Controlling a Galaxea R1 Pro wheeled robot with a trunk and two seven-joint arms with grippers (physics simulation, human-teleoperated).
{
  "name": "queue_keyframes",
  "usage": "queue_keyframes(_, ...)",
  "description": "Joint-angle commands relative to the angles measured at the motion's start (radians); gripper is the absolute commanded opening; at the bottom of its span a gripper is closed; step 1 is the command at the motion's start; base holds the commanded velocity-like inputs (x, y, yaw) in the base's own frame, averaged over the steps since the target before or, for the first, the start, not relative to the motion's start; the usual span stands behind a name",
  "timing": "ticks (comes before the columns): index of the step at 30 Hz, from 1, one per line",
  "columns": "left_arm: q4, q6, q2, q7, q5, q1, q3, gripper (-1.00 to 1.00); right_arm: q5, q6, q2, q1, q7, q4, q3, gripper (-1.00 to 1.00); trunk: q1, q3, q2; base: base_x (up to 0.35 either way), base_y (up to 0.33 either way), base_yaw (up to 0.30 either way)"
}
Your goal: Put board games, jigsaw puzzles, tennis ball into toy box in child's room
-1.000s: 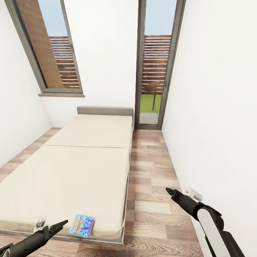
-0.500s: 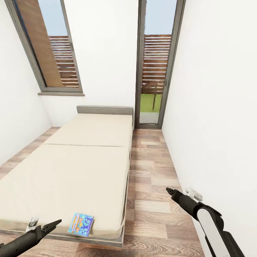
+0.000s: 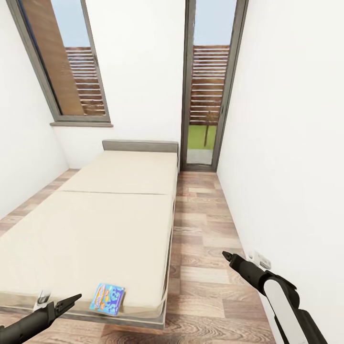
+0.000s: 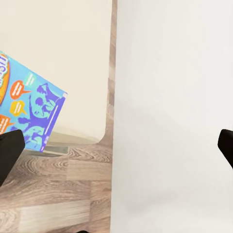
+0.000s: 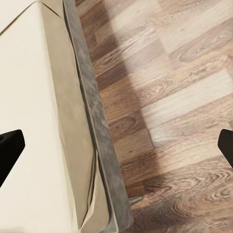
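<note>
A flat blue board game (image 3: 107, 299) with orange and purple print lies on the near right corner of the bed (image 3: 110, 215), a cream mattress on a thin grey frame. My left gripper (image 3: 68, 303) hovers just left of the game, near the bed's foot edge, open and empty. In the left wrist view the game (image 4: 29, 111) sits beside one of the fingertips (image 4: 8, 151). My right gripper (image 3: 230, 258) hangs over the floor to the right of the bed, open and empty. Its wrist view looks down on the bed's edge (image 5: 92, 126).
A strip of wood plank floor (image 3: 200, 229) runs between the bed and the white right wall (image 3: 286, 167). A window (image 3: 67, 62) and a glass door (image 3: 208, 86) are at the far end.
My left gripper has drawn back slightly to the left, away from the board game. The head view has shifted a little. The right arm is where it was.
</note>
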Motion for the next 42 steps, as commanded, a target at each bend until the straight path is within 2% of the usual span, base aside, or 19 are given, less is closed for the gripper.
queue_keyframes(1, 0.0, 0.011, 0.001, -0.004, 0.002, 0.0, 0.002, 1.0, -0.011, 0.003, 0.0, -0.001, -0.009, -0.001, 0.0, 1.0, 0.004, -0.004, -0.008, 0.0, 0.0, 0.0)
queue_keyframes(11, 0.049, 0.023, 0.02, -0.06, 0.005, 0.001, 0.008, 1.0, -0.011, 0.003, 0.0, -0.001, -0.009, 0.0, -0.001, 1.0, 0.042, -0.036, -0.078, 0.0, 0.0, 0.0)
queue_keyframes(42, 0.054, 0.024, 0.023, -0.063, 0.005, 0.001, 0.008, 1.0, -0.012, 0.003, -0.002, -0.001, -0.009, 0.003, -0.006, 1.0, 0.161, -0.133, -0.295, 0.0, 0.0, 0.0)
